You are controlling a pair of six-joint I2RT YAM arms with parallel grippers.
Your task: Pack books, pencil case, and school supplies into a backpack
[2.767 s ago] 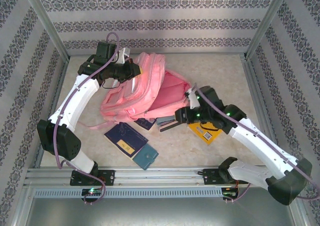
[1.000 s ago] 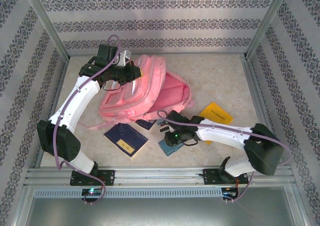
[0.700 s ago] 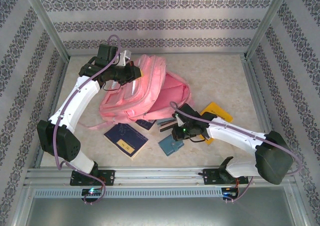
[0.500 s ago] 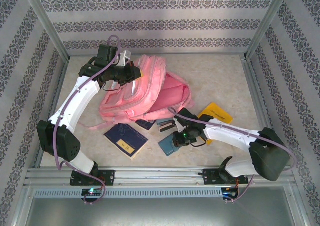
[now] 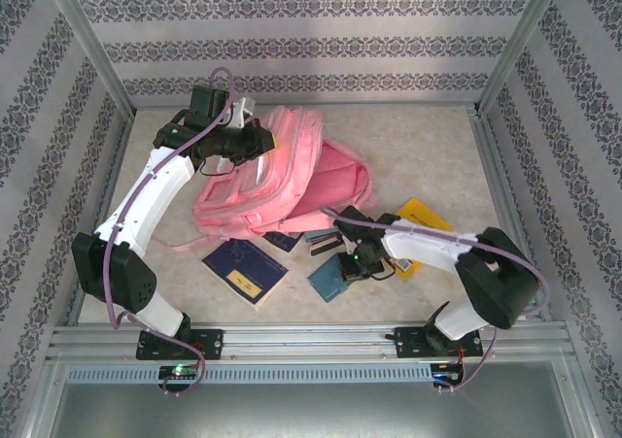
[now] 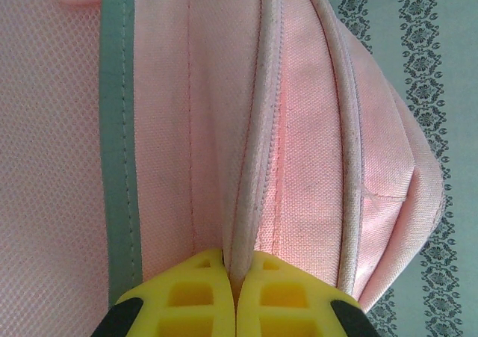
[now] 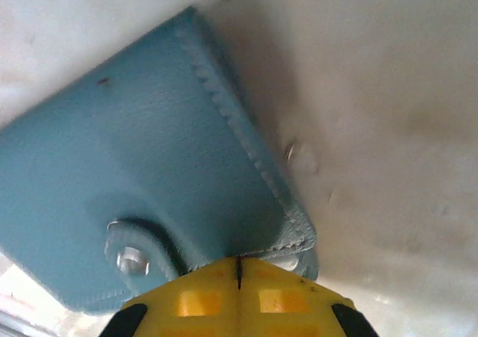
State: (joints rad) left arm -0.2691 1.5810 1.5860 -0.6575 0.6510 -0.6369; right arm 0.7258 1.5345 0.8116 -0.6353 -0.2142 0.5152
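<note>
Seen from above, the pink backpack (image 5: 282, 181) lies on the worktop (image 5: 428, 147) with its open mouth turned toward the right arm. The left pincer (image 5: 260, 139) sits at the backpack's upper left edge. The right pincer (image 5: 350, 266) is low, just in front of the backpack's mouth, on a teal notebook (image 5: 328, 281). A navy book (image 5: 245, 270) lies in front of the backpack's lower left corner. A yellow book (image 5: 420, 215) lies to the right of the mouth, partly under the right arm.

In the left wrist view, the left pincer (image 6: 233, 285) has its yellow tips pressed together on a piped seam (image 6: 250, 165) of the backpack (image 6: 314, 128), near a grey-green strip (image 6: 116, 128). This grip looks meant to hold the mouth up.

In the right wrist view, the right pincer (image 7: 239, 277) is shut against the near edge of the teal notebook (image 7: 149, 165), close to a corner. The notebook is flat, with a grained teal cover and a stitched border, and a metal snap (image 7: 131, 258) sits beside the tips. It still lies on the pale worktop (image 7: 373, 90).

The step in hand appears to be shifting and turning this notebook on the worktop. If held so near a corner, it would likely swing or droop. A slow lift suits it, with the free edge leading into the mouth. The left arm should hold the seam high, and the notebook should be released only once it is well inside.
</note>
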